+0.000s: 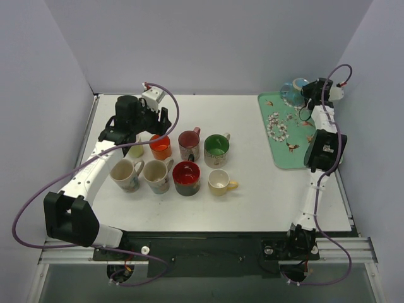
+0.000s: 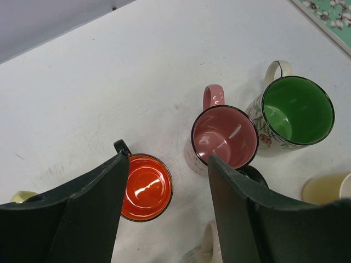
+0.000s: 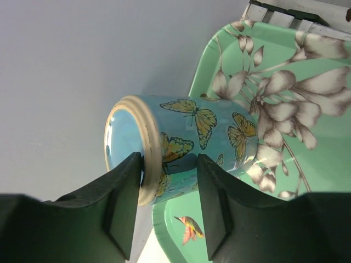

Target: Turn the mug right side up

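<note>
We see the blue mug (image 3: 208, 126) at the far corner of the green tray (image 3: 307, 142), mouth end toward the tray, base ring pointing away, so not upright yet. Right claw (image 3: 170, 159) is abt half open w/ a finger on each side of the mug's edge near the base ring; can't tell if it's really gripping. Left claw (image 2: 168, 164) hangs wide open, holding nothing, over the orange mug (image 2: 143, 186) & pink mug (image 2: 224, 136) on the white table (image 2: 137, 71)
</note>
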Available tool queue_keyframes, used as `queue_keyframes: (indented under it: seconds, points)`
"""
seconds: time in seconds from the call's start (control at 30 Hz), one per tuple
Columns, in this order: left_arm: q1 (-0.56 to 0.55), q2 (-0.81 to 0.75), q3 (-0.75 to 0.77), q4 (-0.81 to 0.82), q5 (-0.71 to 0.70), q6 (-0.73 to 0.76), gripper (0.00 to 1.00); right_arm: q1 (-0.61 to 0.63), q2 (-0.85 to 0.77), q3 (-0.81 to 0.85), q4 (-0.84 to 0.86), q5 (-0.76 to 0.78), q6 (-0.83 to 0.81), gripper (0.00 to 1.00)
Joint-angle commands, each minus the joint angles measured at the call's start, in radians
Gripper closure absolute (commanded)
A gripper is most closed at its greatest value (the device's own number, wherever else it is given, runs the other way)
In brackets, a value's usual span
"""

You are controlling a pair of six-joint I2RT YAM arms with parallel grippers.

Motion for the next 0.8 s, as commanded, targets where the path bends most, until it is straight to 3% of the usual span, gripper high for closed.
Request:
queue_keyframes:
  seconds: [0.0, 0.17, 0.47, 0.67, 0.77]
  points:
    - [0.008, -0.024, 0.008, 0.045, 0.024, -0.014, 0.31, -0.004, -0.119, -0.159, -0.02, -0.015, -0.067, 0.64]
    - [0.006, -0.024, 0.004, 0.042, 0.025, -0.009, 0.31, -0.022, -0.255, -0.3, -0.054, -0.004, -0.159, 0.71]
    - [0.008, -0.022, -0.004, 0.068, 0.035, -0.011, 0.31, -0.077, -0.393, -0.467, -0.209, -0.093, -0.26, 0.68]
    - [0.011, -0.016, 0.005, 0.059, 0.038, 0.003, 0.31, -0.143, -0.534, -0.552, -0.333, -0.012, -0.44, 0.62]
    - [0.011, -0.011, 0.004, 0.067, 0.048, 0.006, 0.31, -0.148, -0.55, -0.492, -0.442, 0.044, -0.535, 0.52]
